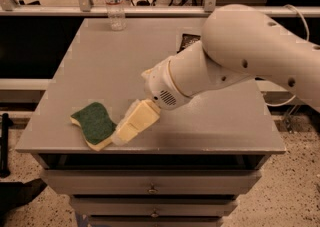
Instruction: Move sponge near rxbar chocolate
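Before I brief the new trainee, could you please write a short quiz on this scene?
1. True or false: the sponge lies apart from the rxbar chocolate, which the arm partly hides.
2. The gripper is: A) at the sponge's right edge, near the front of the table; B) above the rxbar chocolate; C) raised high over the table's far edge.
3. Fill in: at the table's far edge stands a water ____.

Key: 1 true; 2 A; 3 bottle, the water bottle.
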You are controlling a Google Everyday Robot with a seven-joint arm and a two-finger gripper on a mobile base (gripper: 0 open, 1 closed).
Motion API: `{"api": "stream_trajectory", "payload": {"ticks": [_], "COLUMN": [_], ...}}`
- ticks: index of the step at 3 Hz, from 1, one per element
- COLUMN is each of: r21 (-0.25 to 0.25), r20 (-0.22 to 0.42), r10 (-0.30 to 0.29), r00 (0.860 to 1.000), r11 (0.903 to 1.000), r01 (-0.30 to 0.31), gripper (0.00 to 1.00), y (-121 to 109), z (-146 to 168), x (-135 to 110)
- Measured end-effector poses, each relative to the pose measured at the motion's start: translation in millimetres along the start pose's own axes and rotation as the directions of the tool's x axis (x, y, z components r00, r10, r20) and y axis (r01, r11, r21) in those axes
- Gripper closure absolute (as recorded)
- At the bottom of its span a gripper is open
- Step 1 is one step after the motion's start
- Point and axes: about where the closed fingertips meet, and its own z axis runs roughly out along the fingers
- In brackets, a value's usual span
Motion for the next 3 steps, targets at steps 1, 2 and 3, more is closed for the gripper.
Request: {"api": "stream_trajectory", "payload": {"ticks": [1,2,3], "r21": [-0.014,-0.020,-0.024], "r20": [0.051,0.082,0.101], "r10": [0.015,0.027,0.038], "r00": [0.999,0.996,0.994], "r11": [0.9998,0.9995,0.9991], "r01": [-0.014,-0.026,-0.035], "gripper": [0.00,0.00,0.18], "y": [16,26,29], "z": [31,55,75], "x": [-9,-12,-13]}}
